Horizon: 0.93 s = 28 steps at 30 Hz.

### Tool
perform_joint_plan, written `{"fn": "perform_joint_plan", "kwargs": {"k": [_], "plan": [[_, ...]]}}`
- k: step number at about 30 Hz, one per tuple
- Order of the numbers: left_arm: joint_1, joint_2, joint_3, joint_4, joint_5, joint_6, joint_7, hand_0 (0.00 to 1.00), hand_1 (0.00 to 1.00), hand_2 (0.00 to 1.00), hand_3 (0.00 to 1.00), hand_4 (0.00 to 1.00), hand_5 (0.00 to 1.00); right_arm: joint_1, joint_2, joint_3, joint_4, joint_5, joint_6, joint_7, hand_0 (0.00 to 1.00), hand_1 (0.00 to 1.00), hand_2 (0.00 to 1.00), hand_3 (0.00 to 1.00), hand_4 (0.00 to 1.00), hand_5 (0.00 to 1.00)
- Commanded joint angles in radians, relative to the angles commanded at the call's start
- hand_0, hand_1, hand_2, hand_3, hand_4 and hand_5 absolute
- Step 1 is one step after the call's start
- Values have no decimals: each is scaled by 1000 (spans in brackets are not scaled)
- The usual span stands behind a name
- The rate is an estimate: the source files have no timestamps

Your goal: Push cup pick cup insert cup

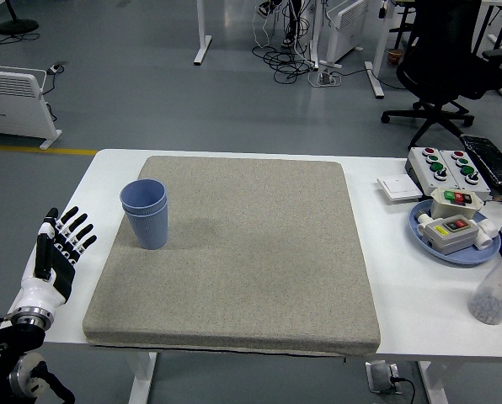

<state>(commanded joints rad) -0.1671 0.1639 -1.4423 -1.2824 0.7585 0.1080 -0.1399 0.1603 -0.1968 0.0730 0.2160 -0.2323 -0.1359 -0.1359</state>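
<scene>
A light blue cup (pixel 146 213) stands upright on the left part of a grey mat (pixel 242 252); it looks like two cups nested, with a double rim. My left hand (pixel 59 252) is at the table's left edge, fingers spread and empty, well left of and below the cup. My right hand is out of view.
At the right stand a control box with coloured buttons (pixel 440 167), a blue plate (pixel 428 244) holding switch boxes, a white switch plate (pixel 397 188) and a clear bottle with a red cap (pixel 497 289). An office chair (pixel 445 59) is behind the table.
</scene>
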Motion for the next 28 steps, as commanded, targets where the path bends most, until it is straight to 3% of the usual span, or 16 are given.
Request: {"fn": "perform_joint_plan", "kwargs": {"k": [28], "plan": [[0, -1, 7, -1, 26, 12, 1, 845, 891, 930, 926, 637, 998, 1, 0, -1, -1, 2, 1, 1, 731, 670, 708, 603, 171, 385]]}}
